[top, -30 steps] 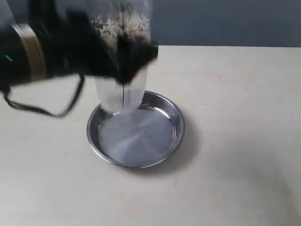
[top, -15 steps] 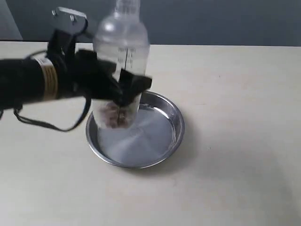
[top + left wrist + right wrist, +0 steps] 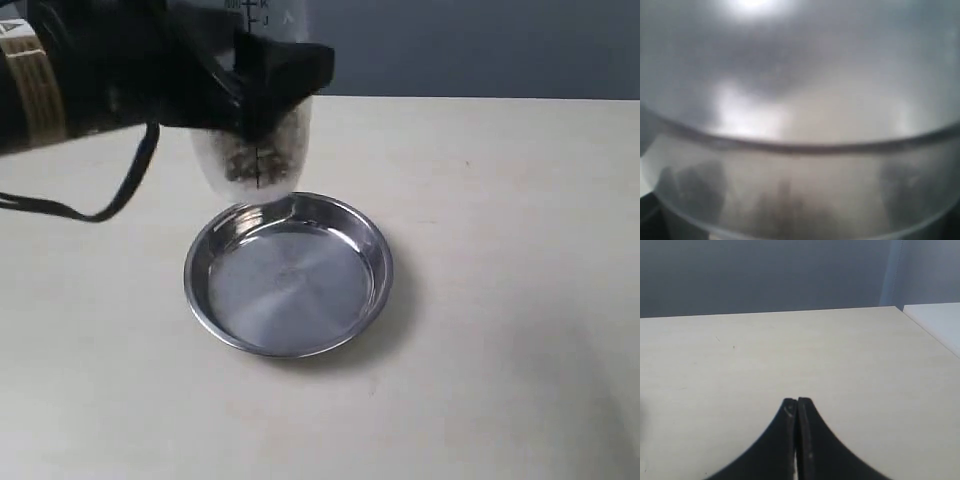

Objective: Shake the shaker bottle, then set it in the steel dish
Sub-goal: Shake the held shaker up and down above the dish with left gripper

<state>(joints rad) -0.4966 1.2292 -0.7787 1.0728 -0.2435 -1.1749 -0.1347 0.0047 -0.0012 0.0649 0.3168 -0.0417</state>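
Your left gripper (image 3: 262,88) is clamping the shaker bottle (image 3: 252,165) in the air, just beyond the steel dish (image 3: 290,290) at about 11 o'clock. The bottle seems upright, though it is blurred. Your right gripper (image 3: 797,408) is holding its jaws pressed together.

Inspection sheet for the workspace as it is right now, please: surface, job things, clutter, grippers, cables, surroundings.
Surface: pale beige table with a few small marks.
Job's things: shaker bottle upright, held off the table near the far rim of the steel dish, with brownish bits at its bottom. The dish is empty.
Clutter: nothing seen.
Grippers: left gripper shut on the shaker bottle. The right gripper has its fingers together and holds nothing.
Cables: black cable hangs in a loop under the left arm.
Surroundings: dark grey-blue wall behind the table.
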